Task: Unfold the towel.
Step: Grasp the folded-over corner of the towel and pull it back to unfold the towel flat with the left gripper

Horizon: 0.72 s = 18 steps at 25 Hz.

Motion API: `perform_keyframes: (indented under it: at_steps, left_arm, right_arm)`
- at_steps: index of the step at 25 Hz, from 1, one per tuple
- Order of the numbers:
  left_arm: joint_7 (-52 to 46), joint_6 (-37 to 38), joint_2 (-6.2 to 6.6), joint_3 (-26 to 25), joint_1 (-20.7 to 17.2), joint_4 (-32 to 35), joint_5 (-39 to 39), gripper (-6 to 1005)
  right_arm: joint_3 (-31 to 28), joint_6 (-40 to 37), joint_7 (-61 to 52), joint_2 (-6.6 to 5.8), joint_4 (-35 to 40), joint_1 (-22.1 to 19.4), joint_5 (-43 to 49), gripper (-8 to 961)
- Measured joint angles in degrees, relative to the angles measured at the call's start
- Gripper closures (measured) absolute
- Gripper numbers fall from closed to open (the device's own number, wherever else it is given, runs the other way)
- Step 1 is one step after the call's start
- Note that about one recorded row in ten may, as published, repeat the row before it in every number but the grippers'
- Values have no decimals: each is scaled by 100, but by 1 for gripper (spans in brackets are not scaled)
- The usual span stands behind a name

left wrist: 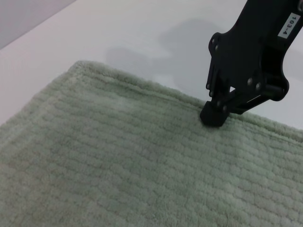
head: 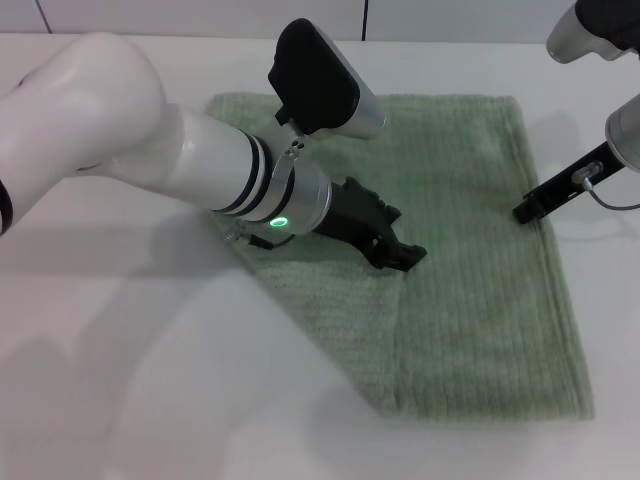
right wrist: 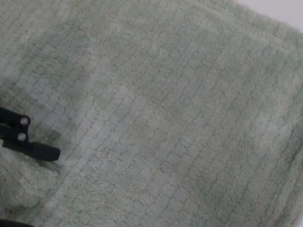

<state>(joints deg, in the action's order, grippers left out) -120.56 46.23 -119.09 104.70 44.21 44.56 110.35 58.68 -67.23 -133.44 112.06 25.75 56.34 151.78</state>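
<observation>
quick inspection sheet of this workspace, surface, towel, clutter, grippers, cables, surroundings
surface: white table, glossy, bare around the cloth.
job's things: the towel, pale green ribbed terry, lies flat; a raised fold edge runs from the middle toward the near edge, so its left part looks doubled over.
clutter: nothing seen.
grippers: left gripper is down on the towel's middle at that fold edge; fingers' state unclear. right gripper has its tip at the towel's right hem, seen also in the left wrist view; state unclear.
cables: a thin grey cable loops by the right gripper's body.
surroundings: pale wall behind the table; nothing else seen.
</observation>
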Motion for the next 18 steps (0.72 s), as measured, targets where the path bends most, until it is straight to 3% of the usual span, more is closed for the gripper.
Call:
perform_keyframes:
  at_steps: [11, 18]
  left_arm:
    - [-2, -11, 0, 44, 0, -56, -5, 644]
    - [-1, -10, 0, 50, 5, -61, 18, 732]
  right_arm:
    - [4, 0, 0, 1, 0, 0, 9, 955]
    - [3, 4, 1, 0, 0, 0, 10, 954]
